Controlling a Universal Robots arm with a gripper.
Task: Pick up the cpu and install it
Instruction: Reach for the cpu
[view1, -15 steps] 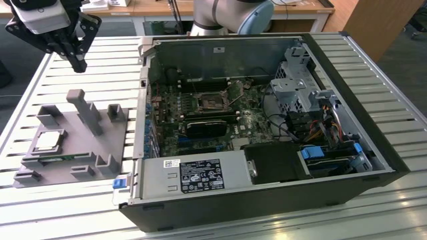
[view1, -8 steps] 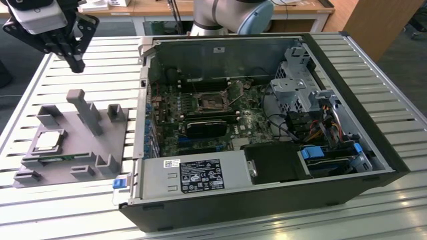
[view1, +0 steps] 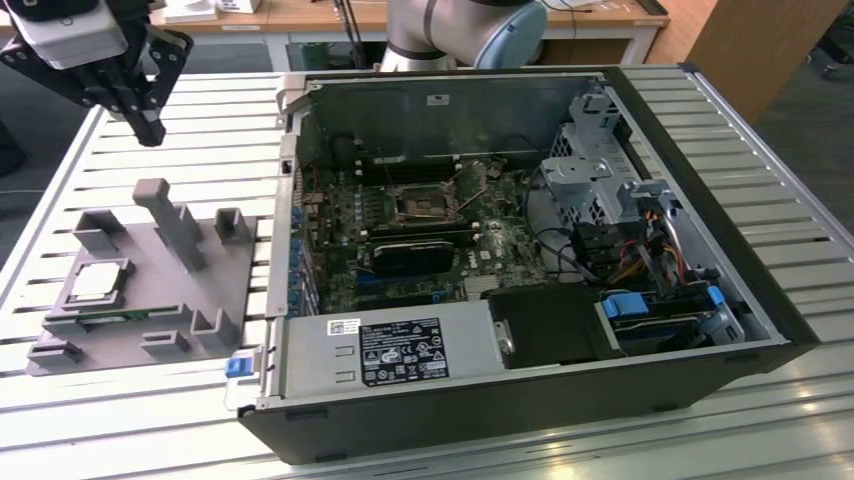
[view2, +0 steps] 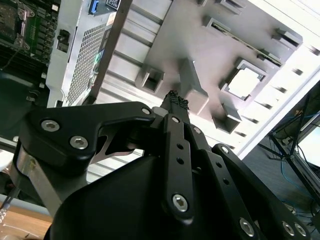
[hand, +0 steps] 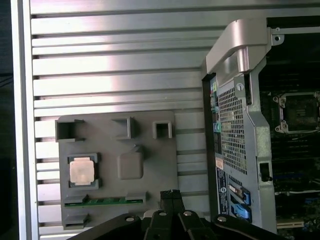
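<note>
**A:** Where does the cpu (hand: 81, 171) sit?

**B:** It lies flat, silver top up, in a square pocket of the grey holder (view1: 214, 285). That pocket is on the holder's side away from the computer case (view1: 747, 250). A green memory stick (hand: 107, 201) lies in a slot of the holder just beside it.

**A:** And the gripper (view1: 150, 135)?

**B:** It hangs high above the holder, well apart from the cpu. Its fingers point down toward the holder, slightly tilted. In both wrist views the tips press together with nothing between them.

**A:** So how should the pick go?

**B:** I'd say the jaws must part wider than the chip while high up. The wrist should then line up square over that pocket. It should come straight down clear of the holder's tall post (view1: 167, 215), and take the chip by two opposite edges, kept level.
</note>
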